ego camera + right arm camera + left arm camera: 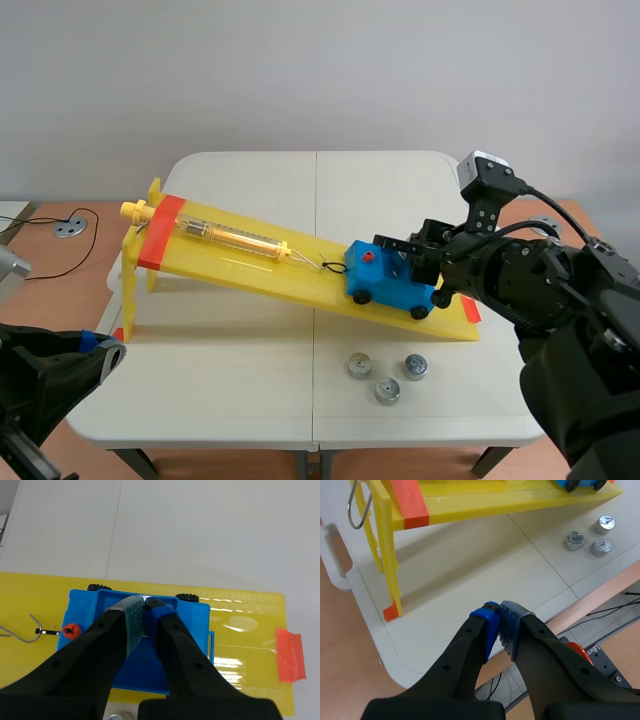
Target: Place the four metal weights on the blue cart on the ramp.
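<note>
Right claw (pixel 145 603) apparently inside blue cart (pixel 192 622)

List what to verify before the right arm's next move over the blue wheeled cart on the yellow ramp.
1. Blue wheeled plastic cart sits on the sloped yellow plastic ramp: ok, near its low end.
2. Right gripper is above the cart's tray: ok.
3. A weight is in the right gripper: cannot tell.
4. All weights are loaded: not ok. Three round metal weights lie on the white table, and the fourth is not seen.
5. Left gripper is out of the way: ok. It is shut and empty, at the table's near edge.
</note>
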Motion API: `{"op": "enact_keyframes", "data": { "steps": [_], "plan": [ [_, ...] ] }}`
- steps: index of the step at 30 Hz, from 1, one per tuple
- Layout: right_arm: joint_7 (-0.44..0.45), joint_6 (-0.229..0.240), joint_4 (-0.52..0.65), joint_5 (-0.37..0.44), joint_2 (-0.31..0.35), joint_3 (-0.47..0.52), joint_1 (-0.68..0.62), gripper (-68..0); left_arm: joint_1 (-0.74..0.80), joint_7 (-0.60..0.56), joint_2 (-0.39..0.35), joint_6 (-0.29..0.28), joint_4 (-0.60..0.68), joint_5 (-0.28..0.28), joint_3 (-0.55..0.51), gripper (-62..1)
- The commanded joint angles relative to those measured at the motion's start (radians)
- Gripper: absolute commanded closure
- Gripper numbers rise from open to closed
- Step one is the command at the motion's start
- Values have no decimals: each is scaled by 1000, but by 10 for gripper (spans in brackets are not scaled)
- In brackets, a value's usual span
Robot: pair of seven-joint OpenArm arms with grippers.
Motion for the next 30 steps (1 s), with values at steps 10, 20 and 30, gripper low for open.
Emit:
{"op": "enact_keyframes", "data": {
  "steps": [10,20,30],
  "plan": [
    [135,90,89,42,-8,-25,103,-250,-20,-102,21,-18,71,-73,-13,-36],
    [21,197,347,140,83,55,-51,-322,-20,-102,21,-18,71,-73,-13,-36],
    [-12,224,619,173,290,82,-298,-321,-20,-103,21,-18,71,-73,-13,-36]
  ]
}}
